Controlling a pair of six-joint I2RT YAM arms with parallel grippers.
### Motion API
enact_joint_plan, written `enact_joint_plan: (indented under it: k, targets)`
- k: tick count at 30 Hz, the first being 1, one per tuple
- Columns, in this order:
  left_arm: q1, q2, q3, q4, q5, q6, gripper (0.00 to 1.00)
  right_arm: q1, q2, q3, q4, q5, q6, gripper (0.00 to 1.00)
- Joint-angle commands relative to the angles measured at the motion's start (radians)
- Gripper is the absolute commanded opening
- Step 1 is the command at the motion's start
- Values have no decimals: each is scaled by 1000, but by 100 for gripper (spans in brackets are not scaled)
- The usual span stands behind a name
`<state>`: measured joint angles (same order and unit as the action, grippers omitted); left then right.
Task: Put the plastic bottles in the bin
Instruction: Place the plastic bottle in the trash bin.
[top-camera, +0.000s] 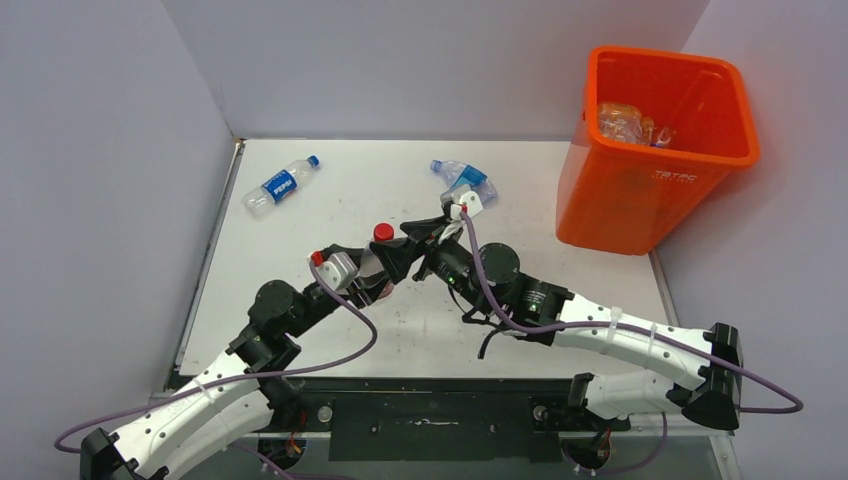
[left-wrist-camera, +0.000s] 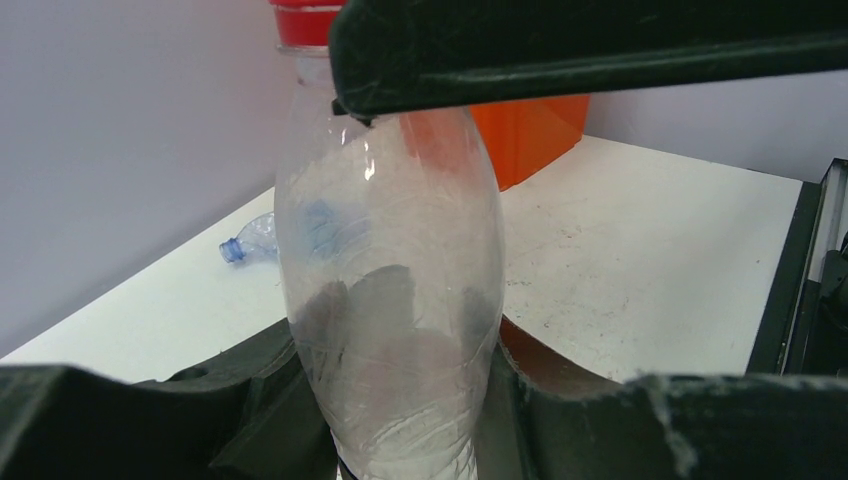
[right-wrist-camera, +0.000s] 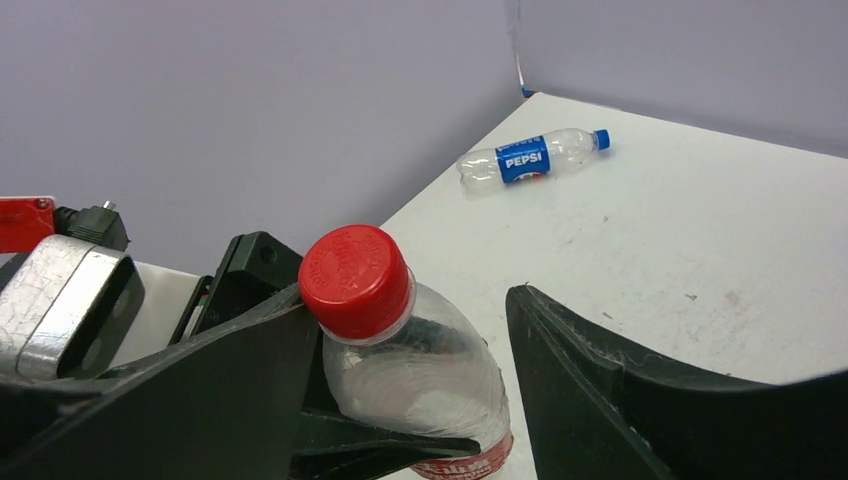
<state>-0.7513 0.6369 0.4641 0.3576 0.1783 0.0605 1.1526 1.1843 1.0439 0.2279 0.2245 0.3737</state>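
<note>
A clear bottle with a red cap is held upright well above mid-table. My left gripper is shut on its lower body; in the left wrist view the bottle fills the gap between my left gripper's jaws. My right gripper is open around its neck: in the right wrist view one finger touches the bottle and the other stands apart. A Pepsi bottle lies far left. A crushed blue-capped bottle lies at the back middle. The orange bin stands far right.
Several bottles lie inside the bin. Grey walls close the table at the back and left. The Pepsi bottle shows near the back corner in the right wrist view. The right arm's finger crosses the top of the left wrist view.
</note>
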Motion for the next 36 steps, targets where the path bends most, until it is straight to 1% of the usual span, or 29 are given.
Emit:
enact_joint_plan:
  k: [1, 4, 6, 7, 10, 12, 14, 15, 16, 17, 19, 21, 23, 25, 27, 29, 31, 34, 36]
  targets:
    - [-7, -5, 9, 40, 18, 11, 20, -4, 28, 60, 29, 15, -9, 62]
    - [-12, -7, 10, 37, 14, 13, 20, -5, 50, 77, -3, 17, -15, 38]
    - [-14, -8, 8, 35, 11, 16, 21, -4, 49, 77, -14, 12, -18, 12]
    - [-14, -8, 9, 30, 10, 17, 24, -4, 49, 79, -25, 14, -18, 6]
    - [-16, -9, 9, 32, 11, 11, 45, -4, 37, 86, -62, 10, -34, 5]
    - [-16, -15, 7, 35, 4, 8, 68, -2, 20, 85, -89, 11, -45, 5]
    - [-17, -25, 0, 44, -10, -2, 85, -2, 1, 89, -130, 30, -57, 5]
    - [-17, -33, -7, 58, -22, -16, 95, -2, -11, 91, -153, 49, -62, 5]
    - [-16, -44, -15, 68, -39, -24, 97, -2, -24, 93, -179, 66, -72, 5]
    - [-16, -52, -23, 78, -52, -26, 96, -2, -34, 105, -216, 90, -88, 5]
    - [-18, -69, -33, 93, -84, -34, 96, -2, -63, 143, -330, 190, -127, 5]
    - [-18, -79, -39, 102, -116, -34, 96, -4, -105, 202, -410, 300, -178, 5]
    - [-17, -83, -40, 110, -159, -34, 96, -4, -144, 267, -458, 408, -236, 5]
    - [-18, -85, -40, 109, -170, -36, 96, -5, -181, 331, -453, 471, -288, 5]
    - [-18, -91, -45, 117, -166, -39, 96, -4, -222, 372, -377, 489, -360, 5]
    - [-19, -92, -46, 116, -160, -35, 96, -4, -238, 405, -271, 548, -477, 5]
    - [-19, -89, -41, 102, -167, -27, 96, -4, -233, 420, -110, 632, -606, 5]
    - [-27, -89, -38, 90, -185, -14, 96, -4, -199, 423, 159, 703, -835, 5]
    - [-37, -91, -41, 88, -191, -7, 96, -6, -154, 431, 381, 753, -1041, 5]
